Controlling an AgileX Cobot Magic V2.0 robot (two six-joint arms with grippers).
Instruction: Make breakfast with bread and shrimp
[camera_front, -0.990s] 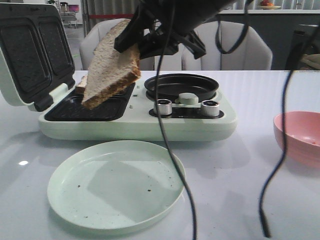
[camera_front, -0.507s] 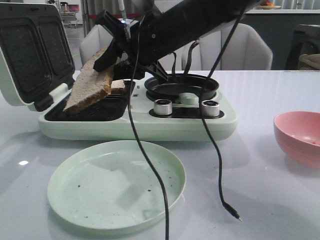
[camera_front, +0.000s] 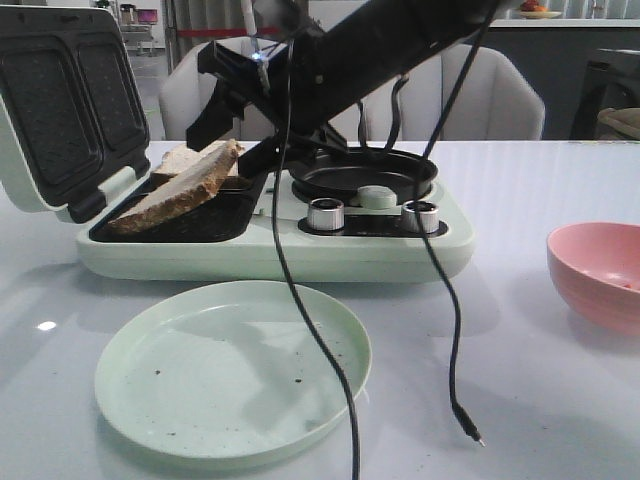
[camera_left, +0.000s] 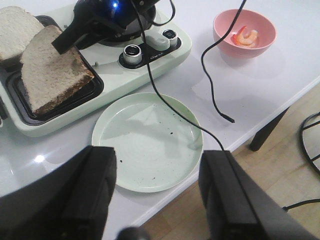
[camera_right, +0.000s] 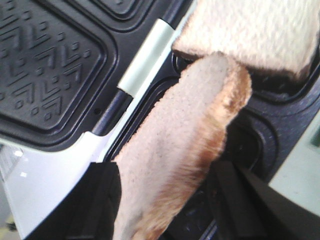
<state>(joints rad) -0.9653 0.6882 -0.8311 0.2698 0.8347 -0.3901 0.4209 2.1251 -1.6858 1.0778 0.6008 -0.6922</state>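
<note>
One bread slice (camera_front: 172, 196) lies tilted on the near black plate of the green sandwich maker (camera_front: 270, 250), its high end between my right gripper's (camera_front: 228, 140) jaws. In the right wrist view the slice (camera_right: 185, 140) touches one finger, with a gap to the other; that gripper (camera_right: 167, 172) looks open. The second slice (camera_front: 185, 158) lies behind it on the far plate. The shrimp (camera_left: 245, 36) lie in the pink bowl (camera_left: 220, 22) at the right. My left gripper (camera_left: 157, 165) is open and empty, high above the table's front edge.
A pale green plate (camera_front: 120, 350) sits in front of the sandwich maker. The maker's lid (camera_front: 60, 100) stands open at the left. A round black pan (camera_front: 360, 172) and two knobs are on its right half. A loose black cable (camera_front: 455, 300) hangs from the right arm onto the table.
My right gripper has come down and left with the bread slice. The slice has gone from steeply tilted in the air to lying low on the near plate.
</note>
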